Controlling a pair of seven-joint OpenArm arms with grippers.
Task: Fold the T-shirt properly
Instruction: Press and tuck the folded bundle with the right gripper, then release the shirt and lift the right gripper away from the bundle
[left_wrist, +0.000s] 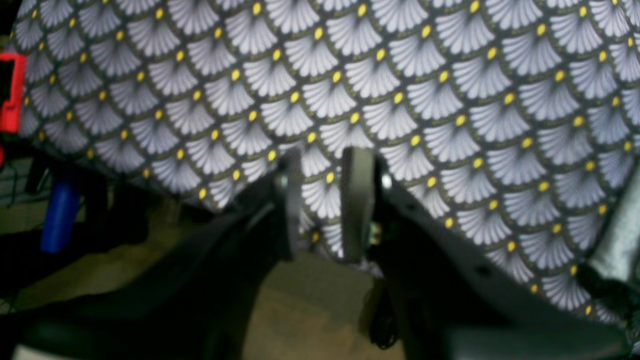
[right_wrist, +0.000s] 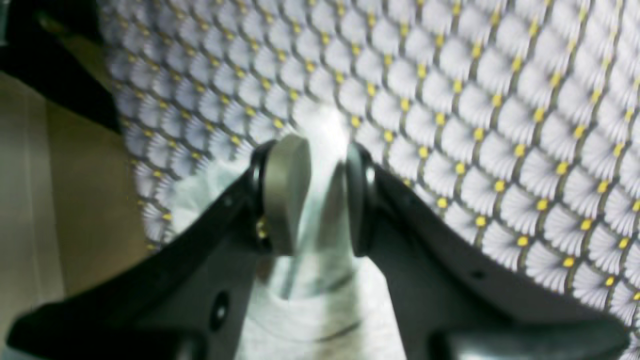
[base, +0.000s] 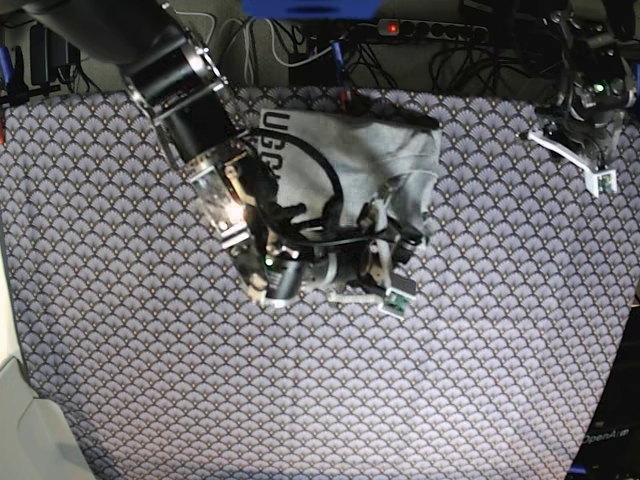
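Observation:
The light grey T-shirt (base: 345, 160) lies folded at the back middle of the purple fan-patterned tablecloth (base: 150, 350), with black letters "UGG" (base: 272, 150) showing at its left. My right gripper (base: 388, 283) reaches over the shirt's front edge. In the right wrist view it (right_wrist: 322, 200) is opening around a bunched fold of the shirt's cloth (right_wrist: 320, 300), lifted off the tablecloth. My left gripper (base: 585, 165) hovers at the back right, away from the shirt. In the left wrist view it (left_wrist: 324, 200) is slightly open and empty above the tablecloth (left_wrist: 400, 90).
A power strip and cables (base: 400, 30) run behind the table's back edge. The left wrist view shows the table's edge with a red part (left_wrist: 12, 92) and a blue part (left_wrist: 60, 215) beyond it. Bare tablecloth spreads across the front and both sides.

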